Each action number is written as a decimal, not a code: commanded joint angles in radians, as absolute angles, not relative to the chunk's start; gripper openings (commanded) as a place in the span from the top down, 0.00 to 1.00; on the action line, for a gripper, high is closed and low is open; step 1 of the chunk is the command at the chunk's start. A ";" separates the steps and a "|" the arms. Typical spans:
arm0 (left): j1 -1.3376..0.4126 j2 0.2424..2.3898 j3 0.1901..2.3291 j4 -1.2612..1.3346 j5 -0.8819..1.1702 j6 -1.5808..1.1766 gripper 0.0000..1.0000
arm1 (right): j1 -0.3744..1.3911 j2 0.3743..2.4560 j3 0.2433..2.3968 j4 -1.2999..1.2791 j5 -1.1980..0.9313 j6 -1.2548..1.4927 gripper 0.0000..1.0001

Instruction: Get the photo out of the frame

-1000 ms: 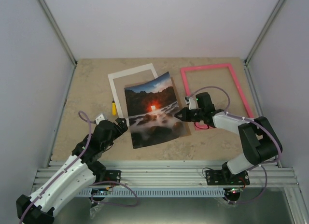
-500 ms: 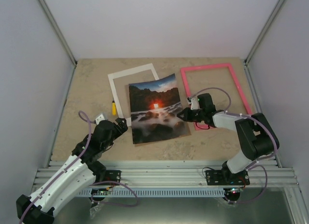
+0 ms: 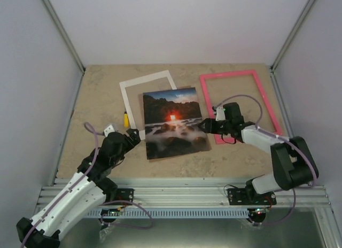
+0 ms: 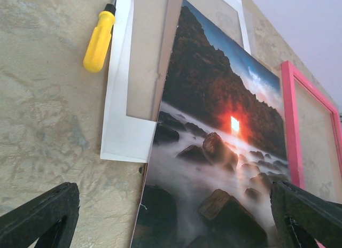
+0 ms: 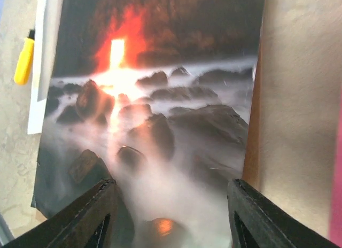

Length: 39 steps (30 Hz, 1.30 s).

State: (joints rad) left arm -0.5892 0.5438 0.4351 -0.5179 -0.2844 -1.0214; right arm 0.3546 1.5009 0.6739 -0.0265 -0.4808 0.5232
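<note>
The photo (image 3: 173, 122) of dark rocks, mist and a red sun lies flat in the middle of the table, on the brown backing board (image 5: 252, 146). The pink frame (image 3: 227, 74) lies apart, to the photo's right, with nothing in it. My right gripper (image 3: 206, 125) stands open at the photo's right edge, its fingers spread above the print (image 5: 160, 98) and holding nothing. My left gripper (image 3: 133, 136) is wide open off the photo's near left corner. In the left wrist view the photo (image 4: 214, 125) and the frame (image 4: 291, 125) lie ahead of the open left gripper (image 4: 172, 205).
A white mat border (image 3: 128, 98) lies behind the photo, partly under it. A yellow-handled screwdriver (image 3: 126, 118) rests at the mat's left side. Grey walls close the table in on three sides, and a metal rail runs along the near edge.
My right gripper has opened and let go of the photo's right edge. The print, lifted and curled before, now lies flat. The left arm has hardly moved.
</note>
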 commanded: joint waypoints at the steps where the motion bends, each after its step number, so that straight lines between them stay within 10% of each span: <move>1: -0.593 0.519 0.473 -0.555 -0.311 -1.011 0.01 | 0.339 1.375 0.674 -0.148 -0.334 0.454 0.39; 11: -0.593 0.468 0.540 -0.606 -0.387 -0.979 0.01 | 0.327 0.922 0.643 -0.278 0.001 0.370 0.04; 39: -0.594 0.399 0.401 -0.455 -0.435 -0.997 0.01 | 0.327 0.531 0.362 -0.061 0.165 0.417 0.02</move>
